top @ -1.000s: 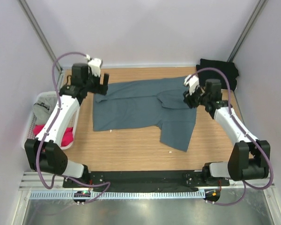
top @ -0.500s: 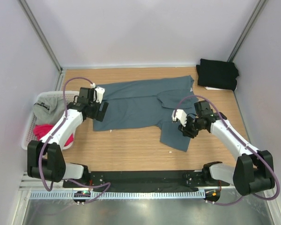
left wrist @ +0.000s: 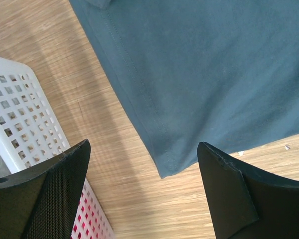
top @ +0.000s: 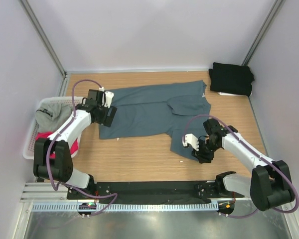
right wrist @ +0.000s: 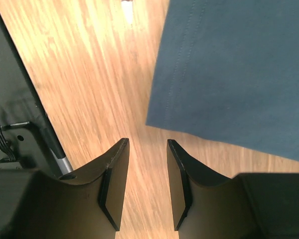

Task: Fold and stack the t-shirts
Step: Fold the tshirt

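Four shirts in view. Blue-grey shirt (top: pixel 149 112) lies spread flat on table (top: pixel 139 154), centre toward 12 o'clock, with one flap running down toward 5. Black shirt (top: pixel 231 78) is folded at the table's 1 o'clock corner, apart from the blue-grey one. Grey shirt (top: pixel 47 115) and pink shirt (top: pixel 73 145) are bunched in basket (top: pixel 28 142) at the table's 9 o'clock edge, grey on the 12 side, pink on the 6 side.

Left claw (left wrist: pixel 143 149) is over the blue-grey shirt's 8 o'clock corner, jaws wide apart, nothing in them. Wrist view shows the hem corner between the fingers and the basket wall just beside one finger. Whether it touches cloth: cannot tell.

Right claw (right wrist: pixel 147 144) is at the flap's 6 o'clock end, jaws about half apart, nothing in them. Bare wood shows between its fingers, flap corner just past the tips at their 1 o'clock.

Both arms reach in from 6 o'clock.
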`<state>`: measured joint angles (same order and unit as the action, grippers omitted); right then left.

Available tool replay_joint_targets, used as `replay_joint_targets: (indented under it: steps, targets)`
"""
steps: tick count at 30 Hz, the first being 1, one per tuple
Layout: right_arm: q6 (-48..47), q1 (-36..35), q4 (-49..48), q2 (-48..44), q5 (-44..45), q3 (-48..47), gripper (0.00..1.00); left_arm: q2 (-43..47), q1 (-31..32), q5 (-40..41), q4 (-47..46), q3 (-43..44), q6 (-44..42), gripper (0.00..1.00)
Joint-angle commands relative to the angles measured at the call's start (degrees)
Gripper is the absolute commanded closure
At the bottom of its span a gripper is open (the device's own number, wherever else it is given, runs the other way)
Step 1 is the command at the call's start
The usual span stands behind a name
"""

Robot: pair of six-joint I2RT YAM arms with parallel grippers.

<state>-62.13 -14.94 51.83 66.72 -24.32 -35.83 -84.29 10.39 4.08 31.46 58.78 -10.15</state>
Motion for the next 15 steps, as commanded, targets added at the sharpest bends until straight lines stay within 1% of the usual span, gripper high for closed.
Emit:
replay_joint_targets:
  steps: [1, 6, 15]
  targets:
    - [-2.0, -0.6, 1.0, -1.9, -0.1, 0.2, 0.58, -0.7, 0.1, 0.3, -0.1, 1.7, -0.4, 0.12]
    - [-1.8, -0.9, -1.3, -0.7, -0.5, 0.9, 0.57, -1.2, 0.1, 0.7, -0.2, 1.9, -0.3, 0.12]
    - [-0.2, -2.9, -6.6, 5.3, -1.3, 0.6, 0.57, -1.4, 0.1, 1.6, -0.3, 1.5, -0.4, 0.12]
